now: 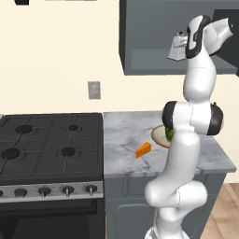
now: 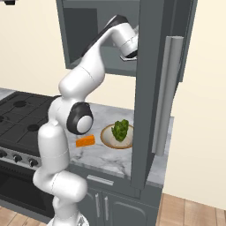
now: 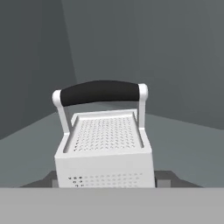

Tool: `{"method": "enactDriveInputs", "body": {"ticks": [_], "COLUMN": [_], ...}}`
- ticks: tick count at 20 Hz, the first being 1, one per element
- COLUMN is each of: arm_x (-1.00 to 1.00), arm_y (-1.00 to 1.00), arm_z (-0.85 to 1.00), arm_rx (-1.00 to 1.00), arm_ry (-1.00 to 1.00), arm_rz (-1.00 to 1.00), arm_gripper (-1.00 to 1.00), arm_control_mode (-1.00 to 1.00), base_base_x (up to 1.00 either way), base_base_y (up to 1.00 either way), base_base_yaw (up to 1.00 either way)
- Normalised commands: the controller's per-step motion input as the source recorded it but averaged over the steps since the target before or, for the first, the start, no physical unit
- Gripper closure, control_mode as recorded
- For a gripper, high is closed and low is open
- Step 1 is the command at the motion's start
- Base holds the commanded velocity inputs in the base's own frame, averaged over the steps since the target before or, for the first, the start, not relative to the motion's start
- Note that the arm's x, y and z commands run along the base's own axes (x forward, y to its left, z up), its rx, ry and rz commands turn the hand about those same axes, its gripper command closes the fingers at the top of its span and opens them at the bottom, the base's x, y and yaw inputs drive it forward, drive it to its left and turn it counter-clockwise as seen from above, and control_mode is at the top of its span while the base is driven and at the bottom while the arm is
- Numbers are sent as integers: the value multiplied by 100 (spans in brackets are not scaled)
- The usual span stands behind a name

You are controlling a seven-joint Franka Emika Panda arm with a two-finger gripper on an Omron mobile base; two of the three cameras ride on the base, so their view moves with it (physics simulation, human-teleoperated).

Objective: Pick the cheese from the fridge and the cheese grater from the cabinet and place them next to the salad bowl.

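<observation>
Up in the cabinet point(image 1: 154, 28) the cheese grater point(image 1: 176, 47) appears tilted, its base apparently off the cabinet floor, at the opening's front edge. In the hand view the cheese grater sits square between the two finger tips point(image 3: 51, 180), which press its lower sides at 8 and 4 o'clock, so the gripper point(image 3: 105, 181) has its jaws closed on the grater. The dark handle point(image 3: 101, 92) points away at 12 o'clock, with bare cabinet walls beyond it. In the right base view the open cabinet door point(image 2: 165, 88) hangs edge-on just at 3 o'clock of the wrist, narrowing that side. Below, the marble counter point(image 1: 126, 133) carries the cheese point(image 1: 144, 150) beside the salad bowl point(image 2: 115, 136), cheese at the bowl's 9 o'clock, the two near but apart. A gas stove point(image 1: 46, 144) borders the counter's left edge.
</observation>
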Motion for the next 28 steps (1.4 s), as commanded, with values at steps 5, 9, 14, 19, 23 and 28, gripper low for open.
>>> {"method": "enactDriveInputs", "body": {"ticks": [5,9,14,19,23,28], "arm_x": [0,-11,-52,-66,-83,-96], "arm_y": [20,4,7,32,33,15], "arm_z": [5,0,9,10,0,0], "arm_rx": [0,0,0,0,0,0], "arm_ry": [-7,0,-1,-2,-1,0], "arm_rz": [-11,-17,-17,-10,-6,-5], "arm_gripper": [100,100,100,100,100,100], "arm_control_mode": [-100,-100,-100,-100,-100,-100], "base_base_x": [0,0,0,0,0,0], "base_base_y": [0,0,0,0,0,0], "base_base_yaw": [0,0,0,0,0,0]}}
